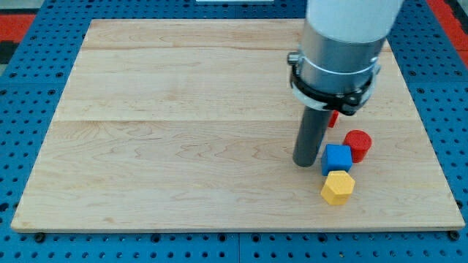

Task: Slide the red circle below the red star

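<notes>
Resting on the board [183, 146], my tip [304, 164] sits toward the view's right, just left of a small bunch of blocks. It's only a plain dark rod, so nothing opens or closes and nothing is held. As far as I can see it isn't touching any block either, though the gap to the blue cube [336, 158] on its right is pretty slim.

Going outward from there: the blue cube is the closest block, right beside the tip on the view's right. The red circle [358, 145] is just past it, up and to the right, and looks like it's pressed against the cube or very nearly so. The yellow block [338, 187], hexagon-ish from what I can make out, sits directly under the blue cube toward the view's bottom, and those two look like they touch.

A bit of another red block [333, 117] pokes out from behind the rod, above the blue cube and up-left of the red circle. Most of it is covered by my arm's grey collar, so I can't tell its shape from here. The red circle is lower in the view than that red bit and off to its right.

Around the wooden board is a blue pegboard table [29, 109].
</notes>
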Controlling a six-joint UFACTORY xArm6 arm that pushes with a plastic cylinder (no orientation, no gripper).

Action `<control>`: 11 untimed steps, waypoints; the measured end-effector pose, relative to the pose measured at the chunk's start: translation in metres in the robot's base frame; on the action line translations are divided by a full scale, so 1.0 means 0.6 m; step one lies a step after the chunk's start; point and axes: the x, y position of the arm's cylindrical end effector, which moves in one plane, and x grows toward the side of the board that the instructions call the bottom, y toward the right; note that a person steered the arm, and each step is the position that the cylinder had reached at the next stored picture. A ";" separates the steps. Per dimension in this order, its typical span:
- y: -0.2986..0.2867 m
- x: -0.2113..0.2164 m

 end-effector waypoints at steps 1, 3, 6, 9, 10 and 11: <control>-0.022 -0.003; 0.080 -0.094; 0.182 -0.099; 0.202 -0.012; 0.224 0.034; 0.204 0.055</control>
